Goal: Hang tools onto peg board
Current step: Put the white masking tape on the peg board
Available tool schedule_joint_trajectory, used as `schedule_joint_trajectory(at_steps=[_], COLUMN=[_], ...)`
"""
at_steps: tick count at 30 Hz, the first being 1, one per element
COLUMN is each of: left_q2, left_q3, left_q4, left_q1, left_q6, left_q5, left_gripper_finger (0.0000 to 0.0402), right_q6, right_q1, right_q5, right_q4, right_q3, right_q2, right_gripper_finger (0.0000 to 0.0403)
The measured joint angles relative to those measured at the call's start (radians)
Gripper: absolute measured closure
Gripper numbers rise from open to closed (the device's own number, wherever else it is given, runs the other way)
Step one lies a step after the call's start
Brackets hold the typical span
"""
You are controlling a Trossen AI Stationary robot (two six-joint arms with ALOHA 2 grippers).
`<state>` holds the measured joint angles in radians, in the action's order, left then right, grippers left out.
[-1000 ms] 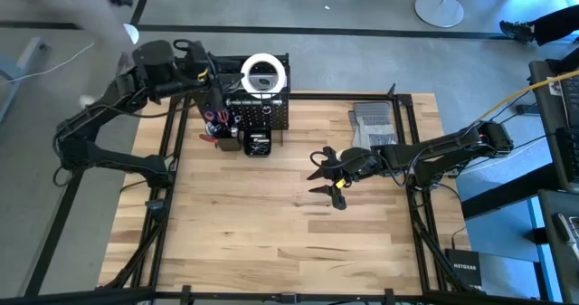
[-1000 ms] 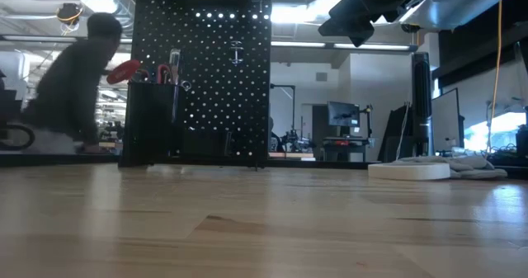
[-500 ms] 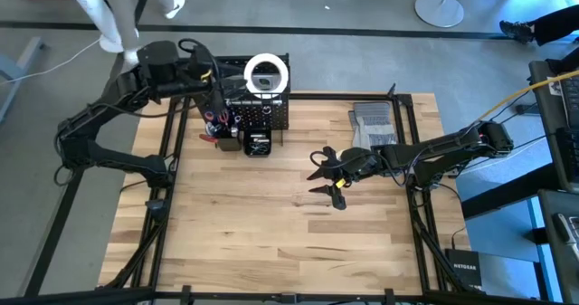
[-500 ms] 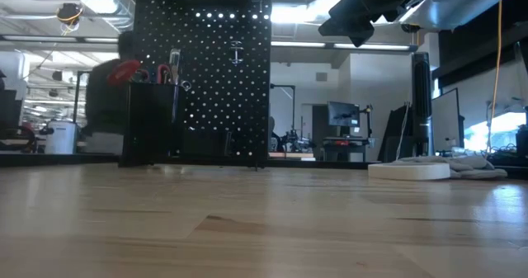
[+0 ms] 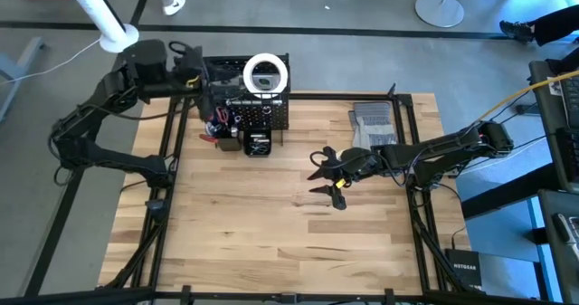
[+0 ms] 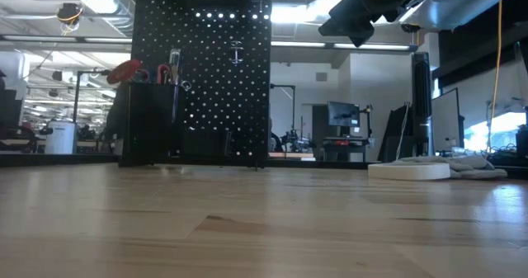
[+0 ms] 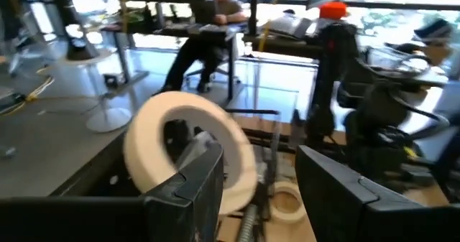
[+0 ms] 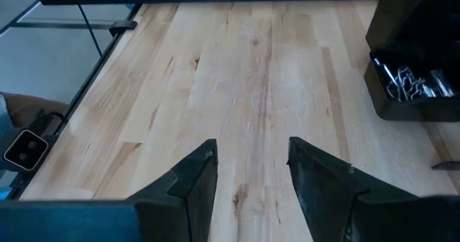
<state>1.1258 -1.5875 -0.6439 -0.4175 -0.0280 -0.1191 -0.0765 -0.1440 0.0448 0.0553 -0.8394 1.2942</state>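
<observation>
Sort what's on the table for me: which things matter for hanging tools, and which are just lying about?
Job:
- peg board
- white tape roll on top of the board
- red-handled tools in its bin

Lying about:
- grey gloves at the table's far right edge

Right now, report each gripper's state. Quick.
Left gripper: open, holding nothing, up by the white tape roll at the peg board.
Right gripper: open, empty, over the table.
</observation>
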Motion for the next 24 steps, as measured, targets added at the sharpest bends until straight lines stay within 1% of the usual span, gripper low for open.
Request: schedule_joint_trajectory(at_steps=[3, 6, 10, 12, 14, 18, 21, 24], left_q2=[-0.026, -0.063, -0.105, -0.127, -0.148, -0.185, -0.211, -0.234], left_q3=[0.000, 0.000, 0.000, 0.020, 0.053, 0.155, 0.256, 0.375], left_q4=[-0.011, -0.065, -0.239, -0.329, -0.386, -0.394, -0.379, -0.320], left_q1=[0.042, 0.115, 0.235, 0.291, 0.347, 0.447, 0.519, 0.575], left_q6=[-0.032, -0.035, 0.040, 0.099, 0.174, 0.329, 0.409, 0.469], left_q5=[-0.024, -0.055, -0.062, -0.062, -0.059, -0.040, 0.009, 0.055], left_gripper_finger=[0.0243, 0.0243, 0.0243, 0.0243, 0.0243, 0.0243, 0.0243, 0.0243], right_q6=[-0.002, -0.026, -0.090, -0.138, -0.188, -0.259, -0.283, -0.288], right_q1=[0.000, -0.006, -0.015, -0.015, -0.013, -0.013, -0.013, -0.007], right_q5=[0.000, -0.001, -0.024, -0.026, -0.027, -0.059, -0.117, -0.188], right_q4=[0.037, 0.168, 0.378, 0.466, 0.550, 0.685, 0.697, 0.653], right_q3=[-0.001, -0.037, -0.055, -0.055, -0.056, -0.055, -0.023, 0.038], right_q2=[-0.017, -0.062, -0.099, -0.104, -0.101, -0.071, -0.047, -0.020], right_gripper_finger=[0.0231, 0.0231, 0.0231, 0.0231, 0.0231, 0.0231, 0.0231, 0.0231])
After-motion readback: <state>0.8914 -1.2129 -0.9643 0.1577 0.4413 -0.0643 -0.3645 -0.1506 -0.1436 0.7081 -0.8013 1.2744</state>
